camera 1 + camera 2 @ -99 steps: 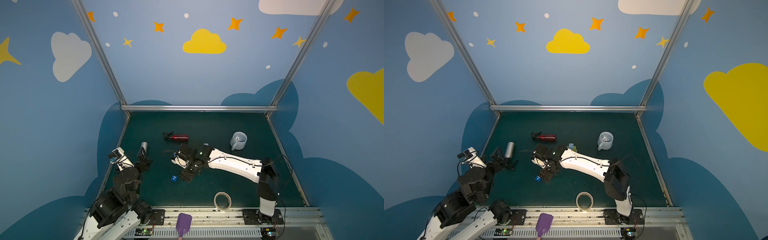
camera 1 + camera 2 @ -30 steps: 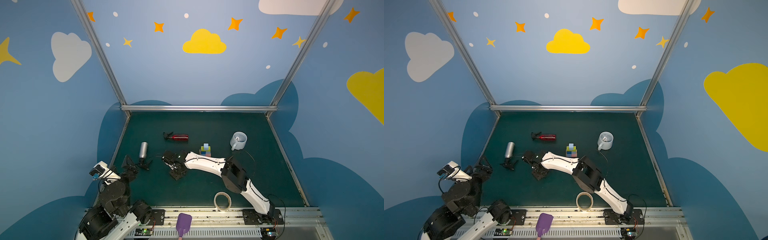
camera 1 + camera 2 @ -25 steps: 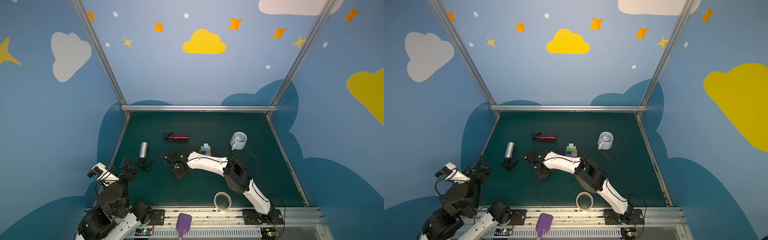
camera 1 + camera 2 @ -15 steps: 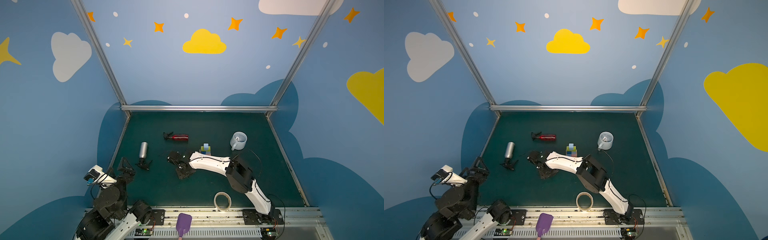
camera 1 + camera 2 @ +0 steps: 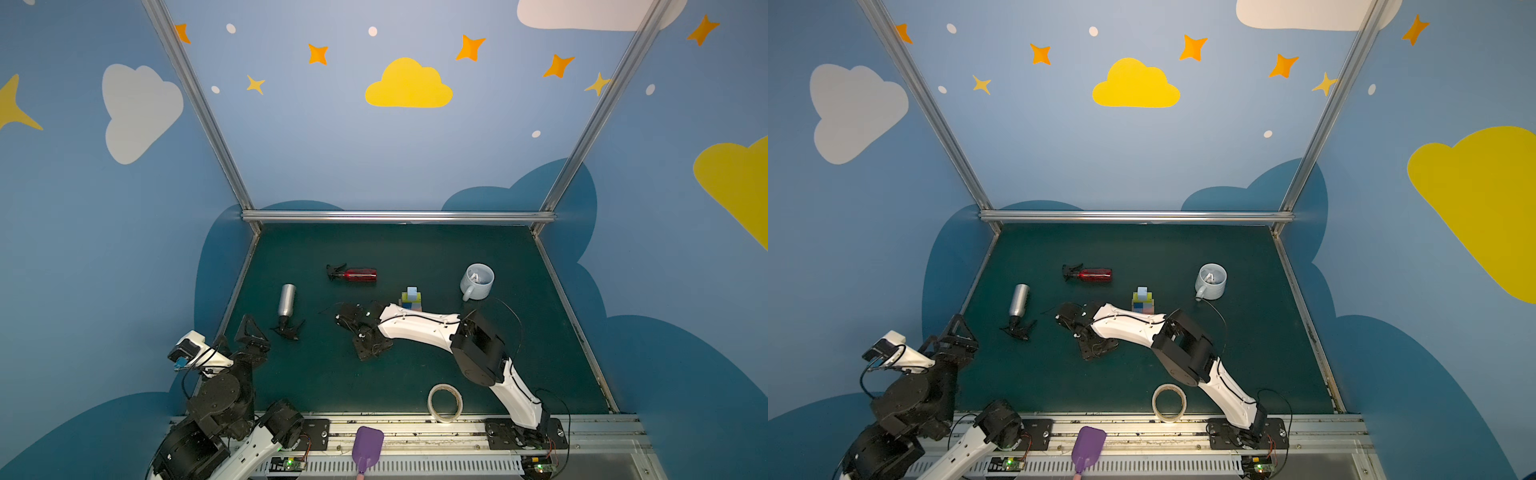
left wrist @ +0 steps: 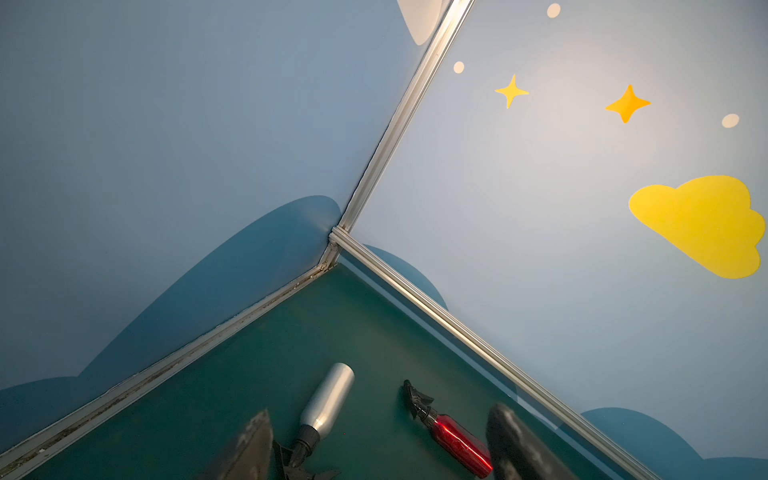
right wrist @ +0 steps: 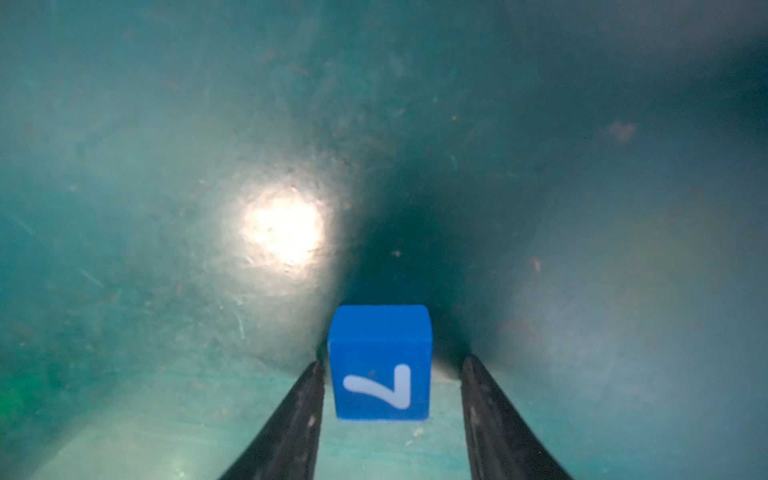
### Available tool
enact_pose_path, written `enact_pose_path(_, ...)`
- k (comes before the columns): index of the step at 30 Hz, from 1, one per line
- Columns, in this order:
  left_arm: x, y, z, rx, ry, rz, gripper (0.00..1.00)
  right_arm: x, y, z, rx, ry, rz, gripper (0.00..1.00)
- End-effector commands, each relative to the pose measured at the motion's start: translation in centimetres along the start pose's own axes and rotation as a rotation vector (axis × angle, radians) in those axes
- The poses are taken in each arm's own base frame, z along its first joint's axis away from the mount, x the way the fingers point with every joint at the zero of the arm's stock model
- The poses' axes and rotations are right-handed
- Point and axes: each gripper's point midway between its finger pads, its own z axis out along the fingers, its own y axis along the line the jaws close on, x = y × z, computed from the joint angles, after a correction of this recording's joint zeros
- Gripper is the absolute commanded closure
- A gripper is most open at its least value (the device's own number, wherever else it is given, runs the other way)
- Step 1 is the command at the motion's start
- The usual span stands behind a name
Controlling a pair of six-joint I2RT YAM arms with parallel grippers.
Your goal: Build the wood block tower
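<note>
Right gripper point(image 7: 391, 361) low, jaws apart around blue cube point(image 7: 379, 368); left gripper point(image 6: 379, 413) spread, tilted upward.

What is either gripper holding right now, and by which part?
Nothing is held. The right gripper straddles the blue "7" cube, its jaws apart and not clamping the cube's sides. The left gripper is open and empty.

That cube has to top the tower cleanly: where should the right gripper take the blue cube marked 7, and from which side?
Grip the blue cube on its two flat, parallel side faces, coming in over the 7 face, as the right gripper is lined up: its open fingers straddle the cube, a gap on each side. An even close should hold it square.
</note>
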Motion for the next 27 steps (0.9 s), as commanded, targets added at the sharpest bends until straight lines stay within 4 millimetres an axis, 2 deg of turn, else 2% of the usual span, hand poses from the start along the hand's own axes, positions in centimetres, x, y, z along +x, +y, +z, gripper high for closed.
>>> enact_pose_path(1, -0.13, 0.48, -0.11, -0.01, -0.011, -0.002, 0.2, -0.83, -0.41, -1.71, -0.008, -0.035, 0.022, 0.51)
enact_pose_path(17, -0.31, 0.6, -0.18, -0.008, -0.016, -0.004, 0.2, -1.34, -0.2, -1.98, -0.031, -0.052, 0.023, 0.6)
enact_pose_path(27, -0.34, 0.58, -0.18, -0.005, -0.016, -0.003, 0.2, -1.53, -0.17, -2.2, -0.033, -0.058, 0.024, 0.56)
